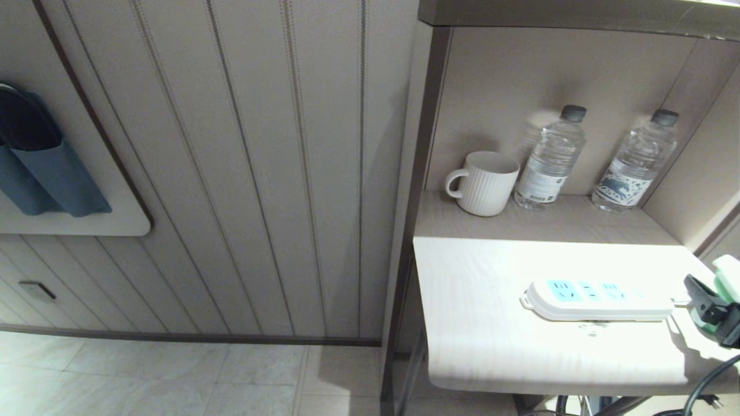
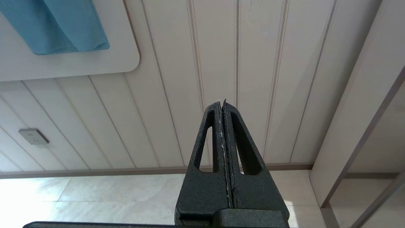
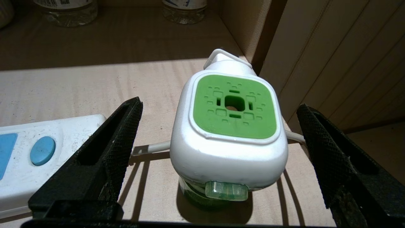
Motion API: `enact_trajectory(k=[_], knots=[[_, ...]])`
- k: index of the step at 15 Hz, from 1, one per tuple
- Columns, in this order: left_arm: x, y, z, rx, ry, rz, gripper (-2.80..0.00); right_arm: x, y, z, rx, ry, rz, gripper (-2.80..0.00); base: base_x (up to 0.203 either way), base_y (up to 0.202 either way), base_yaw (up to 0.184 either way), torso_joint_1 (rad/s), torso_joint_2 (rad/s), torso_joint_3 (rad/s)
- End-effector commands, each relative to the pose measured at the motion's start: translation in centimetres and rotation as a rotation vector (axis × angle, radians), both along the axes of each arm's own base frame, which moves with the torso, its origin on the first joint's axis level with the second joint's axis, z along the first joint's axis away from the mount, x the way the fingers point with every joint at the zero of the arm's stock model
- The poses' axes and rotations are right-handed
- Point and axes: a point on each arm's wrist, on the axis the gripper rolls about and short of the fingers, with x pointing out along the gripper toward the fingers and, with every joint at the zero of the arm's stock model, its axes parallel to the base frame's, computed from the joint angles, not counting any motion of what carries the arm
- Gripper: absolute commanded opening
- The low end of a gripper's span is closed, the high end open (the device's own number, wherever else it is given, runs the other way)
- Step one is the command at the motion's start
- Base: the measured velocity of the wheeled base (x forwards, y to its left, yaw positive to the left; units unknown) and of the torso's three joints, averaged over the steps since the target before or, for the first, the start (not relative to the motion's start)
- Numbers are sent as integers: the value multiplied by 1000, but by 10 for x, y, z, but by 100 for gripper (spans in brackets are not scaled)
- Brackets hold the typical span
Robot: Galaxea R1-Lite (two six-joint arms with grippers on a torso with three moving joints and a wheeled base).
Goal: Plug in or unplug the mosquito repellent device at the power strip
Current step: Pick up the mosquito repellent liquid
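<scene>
Two of my views disagree on how much they give me. On the head view the right gripper (image 1: pixel 714 303) barely pokes in at the right edge of the pale table (image 1: pixel 491 323), with only a sliver of green and white behind it. My right wrist view fills that in: the mosquito repellent device (image 3: pixel 229 136) stands upright on the table between my spread fingers (image 3: pixel 104 152), jaws wide and touching nothing. Its green bottle peeks out below the white head. The power strip (image 3: pixel 34 158) lies just to its left, unoccupied, and its thin cord (image 3: pixel 148 148) runs behind the device.

Only the head view shows the whole strip and the far shelf, where a white ribbed mug (image 1: pixel 484 182) and two water bottles (image 1: pixel 549 159) stand well apart from the strip.

My left gripper (image 2: pixel 222 106) appears solely in its own wrist view, jaws pressed together, facing a panelled wall (image 2: pixel 253 63) above a tiled floor (image 2: pixel 95 196).
</scene>
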Motion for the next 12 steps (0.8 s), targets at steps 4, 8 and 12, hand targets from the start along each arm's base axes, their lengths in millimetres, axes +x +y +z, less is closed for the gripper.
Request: enact_trajectory(k=[4, 8, 12], knots=[[0, 0, 0, 0, -1, -1, -280, 1, 0, 0, -4, -5, 6, 0, 0, 0, 0, 0, 0, 0], [0, 0, 0, 0, -1, -1, -280, 2, -1, 0, -3, -2, 9, 0, 0, 0, 0, 0, 0, 0], [0, 0, 0, 0, -1, -1, -280, 3, -1, 0, -4, -5, 15, 0, 0, 0, 0, 0, 0, 0]])
